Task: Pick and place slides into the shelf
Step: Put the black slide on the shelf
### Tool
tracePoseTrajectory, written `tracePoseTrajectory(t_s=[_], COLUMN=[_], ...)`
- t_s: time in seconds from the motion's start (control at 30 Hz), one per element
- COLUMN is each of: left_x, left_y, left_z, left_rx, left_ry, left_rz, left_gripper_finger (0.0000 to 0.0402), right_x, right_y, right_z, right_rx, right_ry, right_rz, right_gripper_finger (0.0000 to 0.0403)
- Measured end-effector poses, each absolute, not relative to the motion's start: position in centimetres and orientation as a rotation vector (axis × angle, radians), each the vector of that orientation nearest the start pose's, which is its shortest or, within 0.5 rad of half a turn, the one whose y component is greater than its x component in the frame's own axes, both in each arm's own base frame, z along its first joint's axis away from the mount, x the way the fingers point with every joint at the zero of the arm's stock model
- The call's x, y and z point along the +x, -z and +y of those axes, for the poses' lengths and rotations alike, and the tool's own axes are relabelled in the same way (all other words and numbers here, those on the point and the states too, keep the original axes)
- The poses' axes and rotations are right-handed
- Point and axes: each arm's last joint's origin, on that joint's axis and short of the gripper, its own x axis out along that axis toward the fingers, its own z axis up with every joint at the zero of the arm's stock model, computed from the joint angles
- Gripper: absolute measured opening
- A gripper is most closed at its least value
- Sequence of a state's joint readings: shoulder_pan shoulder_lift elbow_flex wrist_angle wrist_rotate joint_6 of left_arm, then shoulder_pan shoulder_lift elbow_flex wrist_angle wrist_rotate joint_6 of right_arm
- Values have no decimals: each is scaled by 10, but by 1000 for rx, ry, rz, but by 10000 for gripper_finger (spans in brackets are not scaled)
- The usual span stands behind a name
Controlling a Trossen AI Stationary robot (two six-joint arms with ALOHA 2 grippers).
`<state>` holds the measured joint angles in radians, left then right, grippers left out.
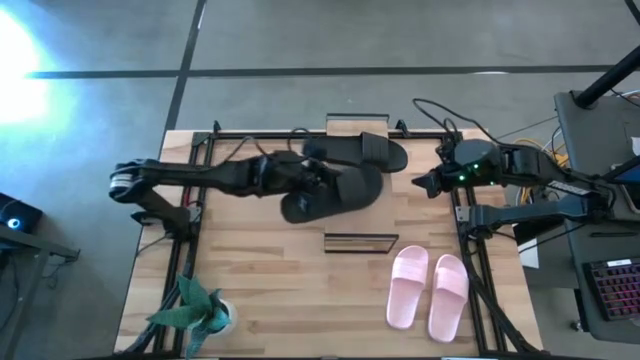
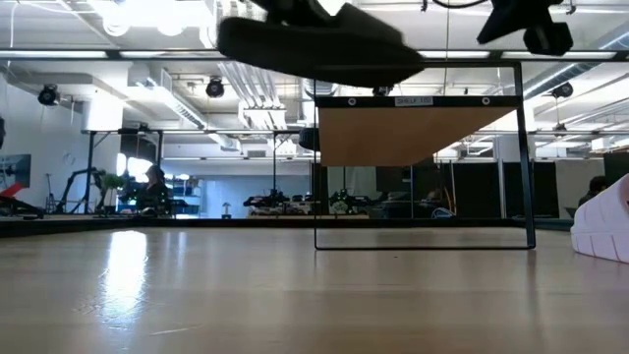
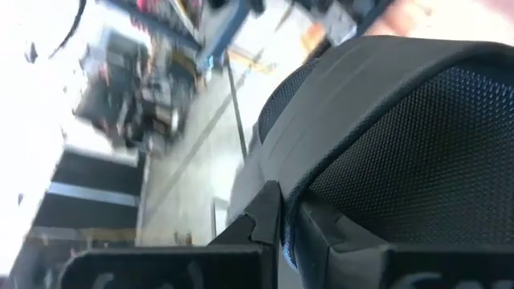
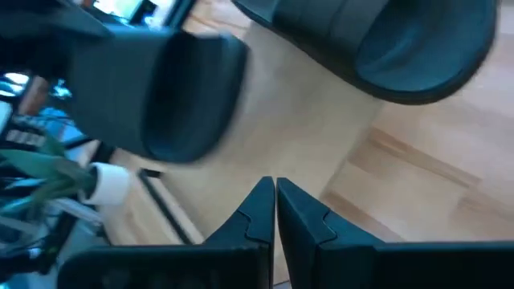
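Note:
My left gripper (image 1: 313, 183) reaches in from the table's left and is shut on a black slide (image 1: 340, 192). It holds the slide in the air over the middle of the table, and the low view shows this slide (image 2: 314, 47) above the height of the shelf's top. A second black slide (image 1: 368, 150) lies just beyond it, on the far part of the shelf (image 2: 413, 133) as far as the high view shows. Two pink slides (image 1: 428, 288) lie side by side on the table near the front right. My right gripper (image 1: 418, 183) hangs shut near the right edge, touching nothing. My left gripper pinches the black slide's strap edge between its two fingers, near the slide's middle. The fingers come nearly level from the left. The slide is lifted clear of table and shelf, and its textured surface (image 3: 418, 152) fills the right part of the left wrist view.
A green toy plant (image 1: 195, 310) in a white pot stands at the near left corner. The shelf's thin dark frame (image 1: 360, 241) stands mid-table. Black rails and cables (image 1: 465, 240) run along the table's sides. Bare wood (image 1: 260, 270) lies at the near centre.

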<state>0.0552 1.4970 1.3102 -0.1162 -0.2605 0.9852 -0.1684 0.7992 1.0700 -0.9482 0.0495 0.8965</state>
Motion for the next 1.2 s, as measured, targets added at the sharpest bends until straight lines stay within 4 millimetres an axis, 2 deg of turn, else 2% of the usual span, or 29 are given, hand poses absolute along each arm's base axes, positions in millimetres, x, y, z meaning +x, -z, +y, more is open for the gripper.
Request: tracePoseTrajectory(t_s=[0.27, 0.53, 0.8, 1.0, 1.2], left_x=[389, 421, 425, 423, 430], left_y=[-324, -318, -315, -309, -296], left_z=[52, 78, 100, 101, 104], left_rx=[1052, 1079, 1058, 1039, 1034], left_ry=[-47, 16, 19, 74, 99], left_rz=[344, 292, 300, 334, 345], left_gripper_finger=[0, 0, 0, 0, 0], right_x=[128, 133, 143, 154, 168], right_y=[-363, -361, -356, -350, -345], right_z=[-23, -24, -26, -28, -29], right_rx=[947, 980, 991, 987, 989], right_ry=[496, 517, 540, 559, 542], right_rz=[489, 503, 537, 579, 613], right_gripper_finger=[9, 8, 8, 8, 8])
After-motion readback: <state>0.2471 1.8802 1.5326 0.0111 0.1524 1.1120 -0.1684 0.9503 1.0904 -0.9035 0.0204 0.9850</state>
